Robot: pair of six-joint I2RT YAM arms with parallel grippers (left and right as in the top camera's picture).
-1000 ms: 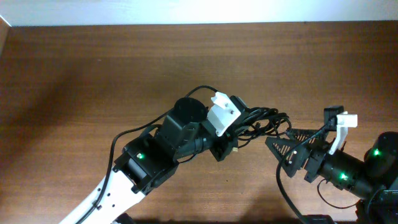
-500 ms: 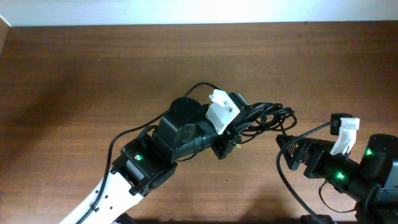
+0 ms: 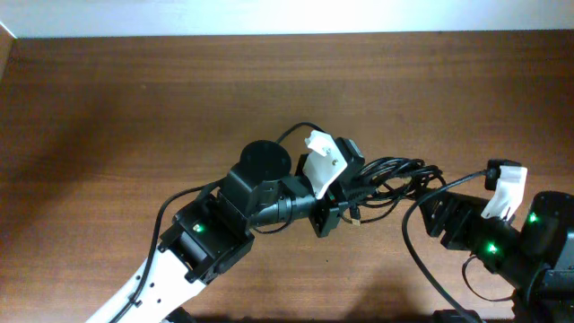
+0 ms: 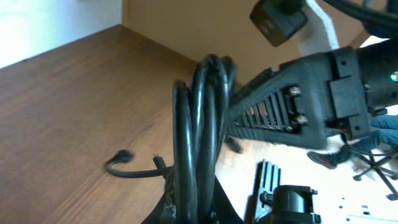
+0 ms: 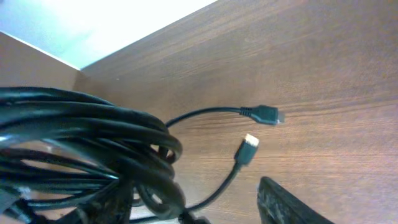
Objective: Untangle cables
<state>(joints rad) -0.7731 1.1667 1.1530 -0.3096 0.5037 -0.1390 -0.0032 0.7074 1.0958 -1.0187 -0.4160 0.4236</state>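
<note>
Getting pinched tight by the left gripper (image 3: pixel 345 199), the cables (image 3: pixel 392 174) are bunched in one coil. Right gripper (image 3: pixel 430 211) is parked beside it; it's about half open; whether the fingers are moving can't be told.

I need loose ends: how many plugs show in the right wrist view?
2: a dark plug right of the bundle, a light-tipped plug just below it. More may hide in the bundle.

Cables (image 3: pixel 399 170) in left end effector (image 3: pixel 343 194) — above table (image 3: pixel 134 108).

overhead: straight down, far | wrists: close, low across table (image 3: pixel 134 108) | shared: cables (image 3: pixel 395 169)
</note>
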